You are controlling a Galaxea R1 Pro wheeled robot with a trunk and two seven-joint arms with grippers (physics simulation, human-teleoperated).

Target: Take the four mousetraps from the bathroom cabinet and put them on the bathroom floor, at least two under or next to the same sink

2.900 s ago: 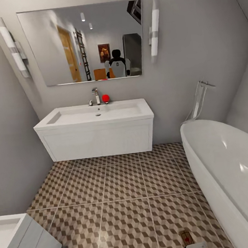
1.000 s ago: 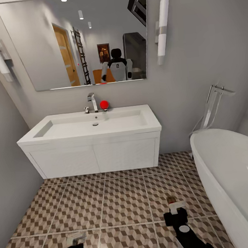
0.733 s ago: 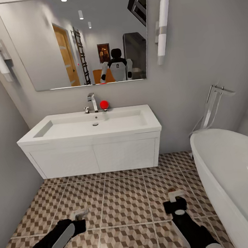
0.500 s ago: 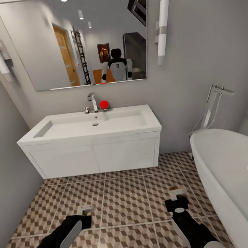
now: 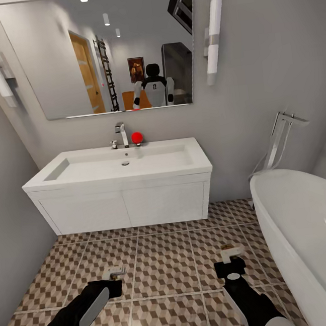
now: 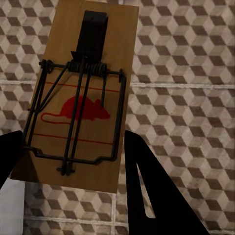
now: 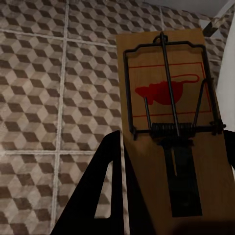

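Observation:
Each of my grippers is shut on one mousetrap. In the left wrist view the brown board with wire parts and a red mouse print (image 6: 78, 98) sits between the dark fingers (image 6: 142, 181) of the left gripper (image 6: 73, 142). The right gripper (image 7: 174, 139) clamps the other mousetrap (image 7: 169, 93). In the head view the left gripper (image 5: 113, 279) and the right gripper (image 5: 230, 260) hover low over the cube-patterned bathroom floor (image 5: 163, 256), in front of the white wall-hung sink (image 5: 120, 188). The other two mousetraps and the cabinet are out of view.
A white oval bathtub (image 5: 313, 237) with a chrome floor faucet (image 5: 279, 139) fills the right side, close to my right arm. A red ball (image 5: 137, 137) sits by the sink's faucet (image 5: 123, 134). Grey walls close in on the left. A mirror (image 5: 100, 53) hangs above.
The camera came closer to the sink early on. Since a second ago my left arm has reached forward over the tiles with its trap. The right arm has edged slightly forward.

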